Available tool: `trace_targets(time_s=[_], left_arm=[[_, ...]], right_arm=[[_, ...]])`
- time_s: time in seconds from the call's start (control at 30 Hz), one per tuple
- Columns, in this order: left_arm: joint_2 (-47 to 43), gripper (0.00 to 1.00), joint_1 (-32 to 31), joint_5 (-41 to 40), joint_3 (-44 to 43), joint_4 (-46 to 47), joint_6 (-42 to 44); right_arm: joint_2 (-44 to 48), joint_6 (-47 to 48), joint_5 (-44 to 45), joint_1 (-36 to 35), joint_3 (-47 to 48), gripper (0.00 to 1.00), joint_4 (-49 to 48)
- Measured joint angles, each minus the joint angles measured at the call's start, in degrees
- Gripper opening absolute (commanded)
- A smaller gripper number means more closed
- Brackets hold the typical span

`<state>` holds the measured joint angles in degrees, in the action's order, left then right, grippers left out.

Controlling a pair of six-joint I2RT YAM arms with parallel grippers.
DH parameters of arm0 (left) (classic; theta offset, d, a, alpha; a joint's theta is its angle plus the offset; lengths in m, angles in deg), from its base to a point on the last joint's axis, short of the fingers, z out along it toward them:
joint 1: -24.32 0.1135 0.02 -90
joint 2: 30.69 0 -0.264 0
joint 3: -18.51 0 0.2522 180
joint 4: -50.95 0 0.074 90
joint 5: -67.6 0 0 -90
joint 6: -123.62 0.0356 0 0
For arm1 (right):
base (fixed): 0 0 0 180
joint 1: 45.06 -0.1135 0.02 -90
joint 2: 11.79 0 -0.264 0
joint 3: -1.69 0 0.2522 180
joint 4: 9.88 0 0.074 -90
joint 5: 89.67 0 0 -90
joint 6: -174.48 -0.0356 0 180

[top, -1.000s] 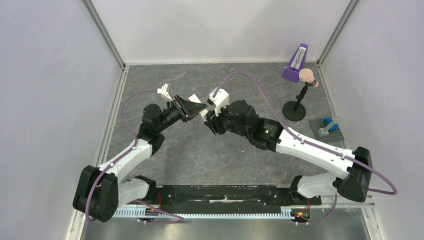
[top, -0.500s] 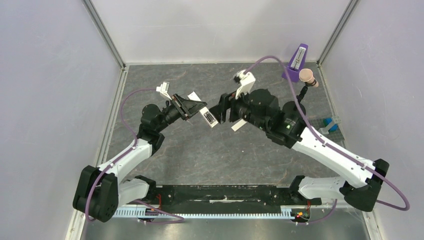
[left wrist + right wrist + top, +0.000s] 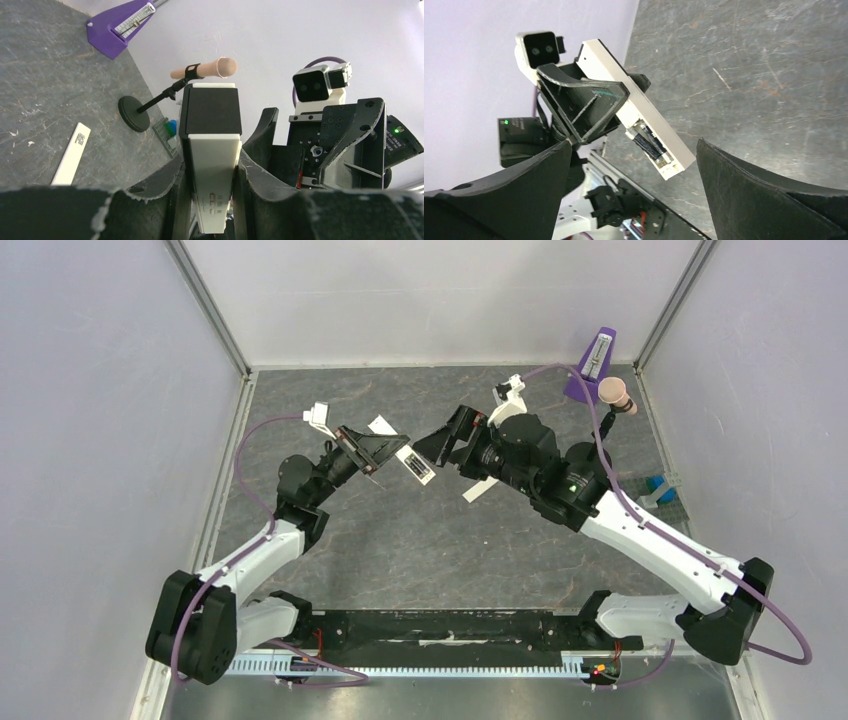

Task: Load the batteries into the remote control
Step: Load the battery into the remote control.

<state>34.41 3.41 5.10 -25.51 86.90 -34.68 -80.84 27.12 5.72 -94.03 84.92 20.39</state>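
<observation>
The remote control (image 3: 405,458) is a slim white bar held off the table, with my left gripper (image 3: 378,450) shut on its middle. In the left wrist view the remote control (image 3: 214,155) stands clamped between both fingers, its dark end pointing toward the camera. In the right wrist view two dark batteries (image 3: 650,143) lie side by side in the open recess near the free end of the remote control (image 3: 624,87). My right gripper (image 3: 440,440) hangs just right of that end, jaws wide apart and holding nothing, as the right wrist view (image 3: 634,145) also shows.
A thin white cover strip (image 3: 478,490) lies flat on the grey table under the right arm. At the back right stand a purple metronome (image 3: 592,365) and a microphone on a black stand (image 3: 592,455). A blue brick on a grey plate (image 3: 657,492) sits by the right wall.
My right gripper has risen a little, staying near the remote's end, and its jaws have spread wide. The left gripper still holds the remote, shifted slightly back.
</observation>
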Motion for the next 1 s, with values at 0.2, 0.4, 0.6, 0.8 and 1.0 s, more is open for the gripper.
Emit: trace_targets(time_s=[0.2,0.4,0.6,0.8,1.0], left_arm=[[-0.68,0.02,0.00,-3.43,1.01,0.83,0.04],[-4.98,0.02,0.00,-7.85,1.14,-1.73,0.61],[-6.64,0.02,0.00,-9.94,1.25,-3.74,0.96],[-6.67,0.02,0.00,-11.23,1.57,-5.64,1.01],[-7.72,0.02,0.00,-11.96,1.62,-7.39,1.05]], right_arm=[[-0.81,-7.32,-0.22,0.00,-0.74,0.98,-2.38],[-2.34,-11.96,-0.02,-0.22,-1.73,0.98,-2.54],[-4.90,-14.16,0.04,-1.20,-1.73,0.98,-3.76],[-7.39,-16.04,-0.50,-2.21,-1.73,0.98,-5.42],[-7.69,-17.99,-0.57,-2.38,-1.73,0.94,-7.21]])
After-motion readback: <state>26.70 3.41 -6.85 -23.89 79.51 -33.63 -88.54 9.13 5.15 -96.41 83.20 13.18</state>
